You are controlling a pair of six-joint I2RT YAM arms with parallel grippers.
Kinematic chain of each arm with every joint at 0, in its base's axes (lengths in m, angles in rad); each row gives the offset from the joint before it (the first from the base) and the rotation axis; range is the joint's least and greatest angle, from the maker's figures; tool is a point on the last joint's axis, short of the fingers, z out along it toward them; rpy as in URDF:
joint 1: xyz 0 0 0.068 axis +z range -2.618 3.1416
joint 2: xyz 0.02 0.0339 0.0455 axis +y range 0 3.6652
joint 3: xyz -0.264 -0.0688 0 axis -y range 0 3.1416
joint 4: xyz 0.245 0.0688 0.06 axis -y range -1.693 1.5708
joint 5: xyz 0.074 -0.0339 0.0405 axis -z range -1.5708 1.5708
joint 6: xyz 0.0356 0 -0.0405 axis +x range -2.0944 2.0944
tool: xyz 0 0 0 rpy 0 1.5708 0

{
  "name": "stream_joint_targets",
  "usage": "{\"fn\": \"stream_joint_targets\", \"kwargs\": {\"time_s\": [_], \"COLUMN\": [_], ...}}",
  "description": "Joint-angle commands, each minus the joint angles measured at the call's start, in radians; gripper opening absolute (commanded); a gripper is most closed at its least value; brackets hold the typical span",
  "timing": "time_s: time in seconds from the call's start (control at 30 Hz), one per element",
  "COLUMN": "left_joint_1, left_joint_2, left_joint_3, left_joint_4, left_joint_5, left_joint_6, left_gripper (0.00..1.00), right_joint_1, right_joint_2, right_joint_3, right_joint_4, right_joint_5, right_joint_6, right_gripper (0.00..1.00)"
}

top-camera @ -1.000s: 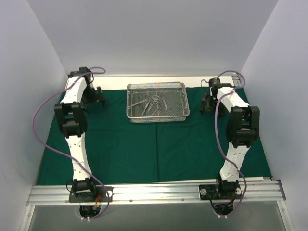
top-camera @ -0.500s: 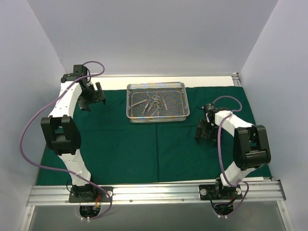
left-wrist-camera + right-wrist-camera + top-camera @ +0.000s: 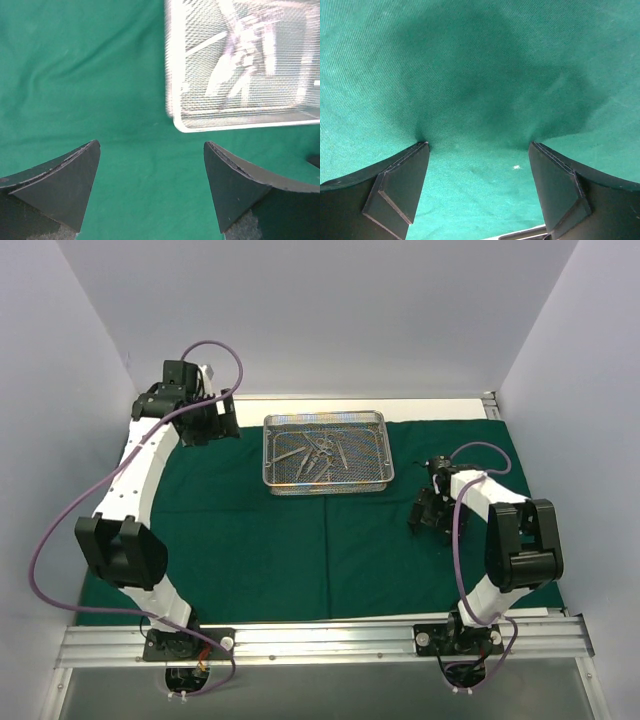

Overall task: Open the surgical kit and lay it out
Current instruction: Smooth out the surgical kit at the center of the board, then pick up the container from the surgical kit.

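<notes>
The wire-mesh tray (image 3: 327, 489) is sitting at the far middle of the dark green cloth (image 3: 300, 540), which is lying spread flat over the table with a crease running from the tray toward the arm bases. The steel scissor-handled instruments (image 3: 318, 457) are lying jumbled inside the tray, overlapping so that I cannot count them. From my station I am watching the left gripper (image 3: 212, 420) hanging raised above the cloth's far left corner, just left of the tray. Its wrist camera is showing the left gripper (image 3: 151, 143) spread wide and holding nothing, with bare cloth (image 3: 75, 75) below, one corner of the tray (image 3: 240, 126) ahead and the instruments (image 3: 240, 65) blurred. The right gripper (image 3: 428, 518) is sitting low on the right side of the cloth, nearer the tray than the bases and apart from it. Its own view is showing the right gripper (image 3: 479, 144) opened wide and gripping nothing, both tips appearing to meet the cloth (image 3: 480, 75), which is puckering around them. Purple cables (image 3: 60, 530) are looping off both arms, an aluminium rail (image 3: 330, 638) is carrying the bases, and white walls (image 3: 320, 320) are enclosing the table.
</notes>
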Motion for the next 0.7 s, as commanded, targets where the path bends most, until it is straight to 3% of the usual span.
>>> {"fn": "stream_joint_targets", "kwargs": {"time_s": [0.0, 0.07, 0.13, 0.2, 0.3, 0.4, 0.5, 0.67], "left_joint_1": [-0.007, -0.063, -0.137, -0.227, -0.281, -0.306, -0.321, -0.387], "left_joint_2": [-0.056, -0.008, 0.064, 0.148, 0.286, 0.404, 0.472, 0.566], "left_joint_3": [0.019, 0.061, 0.154, 0.254, 0.434, 0.559, 0.607, 0.665], "left_joint_4": [0.117, 0.101, 0.065, 0.035, -0.05, -0.105, -0.094, -0.096], "left_joint_5": [0.104, 0.108, -0.04, -0.096, -0.072, -0.05, -0.055, -0.124], "left_joint_6": [0.051, 0.08, 0.128, 0.191, 0.226, 0.21, 0.176, 0.165], "left_gripper": [0.94, 0.94, 0.94, 0.94, 0.99, 0.83, 0.75, 0.74], "right_joint_1": [-0.007, 0.005, 0.008, 0.009, 0.013, 0.017, 0.019, 0.019], "right_joint_2": [-0.027, -0.073, -0.099, -0.107, -0.115, -0.13, -0.161, -0.201], "right_joint_3": [0.039, 0.116, 0.177, 0.258, 0.341, 0.388, 0.398, 0.362], "right_joint_4": [-0.044, -0.06, -0.096, -0.134, -0.182, -0.217, -0.232, -0.241], "right_joint_5": [0.056, 0.051, 0.038, 0.027, 0.013, 0.004, -0.001, -0.012], "right_joint_6": [0.011, -0.002, -0.031, -0.042, -0.052, -0.054, -0.055, -0.065], "right_gripper": [0.83, 0.83, 0.84, 0.84, 0.84, 0.84, 0.84, 0.84]}}
